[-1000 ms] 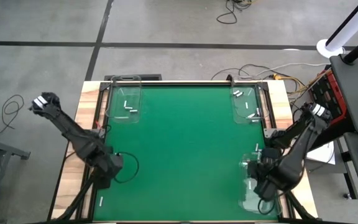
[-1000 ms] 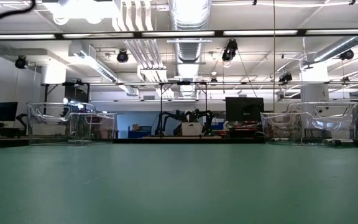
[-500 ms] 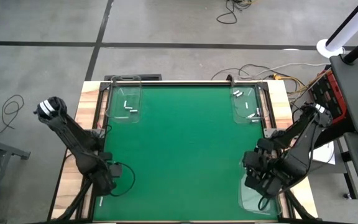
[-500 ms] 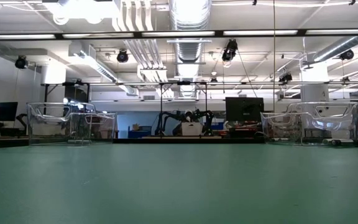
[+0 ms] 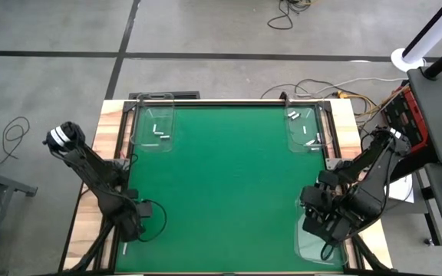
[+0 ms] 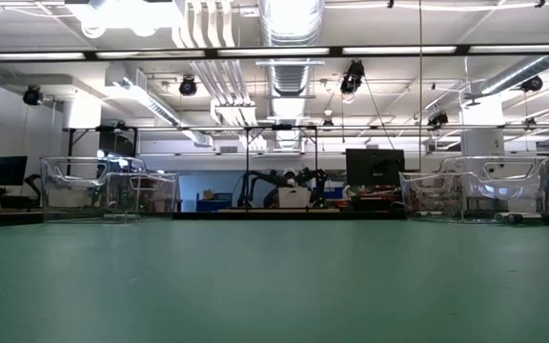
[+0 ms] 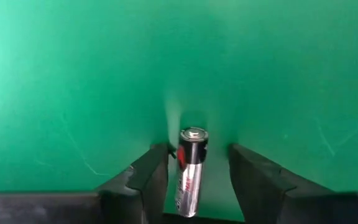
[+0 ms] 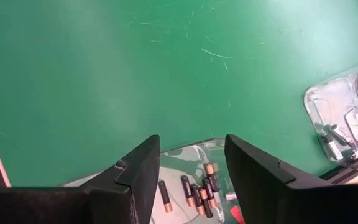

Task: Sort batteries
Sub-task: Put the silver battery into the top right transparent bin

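1. Your left pincer (image 7: 194,180) sits low at the table's (image 5: 229,184) near left corner, fingers spread beside one battery (image 7: 190,169).
2. Your right pincer (image 8: 191,168) hangs wide, empty, above a clear tray (image 8: 194,152) of batteries (image 8: 197,190).

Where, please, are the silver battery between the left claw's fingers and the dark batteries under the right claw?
Silver cylindrical battery (image 7: 190,171): left wrist view, mid-body.
Dark copper-tipped batteries (image 8: 199,190): right wrist view, middle of the cluster.
Left claw (image 7: 194,177); right claw (image 8: 191,165): wrist views, between fingertips.
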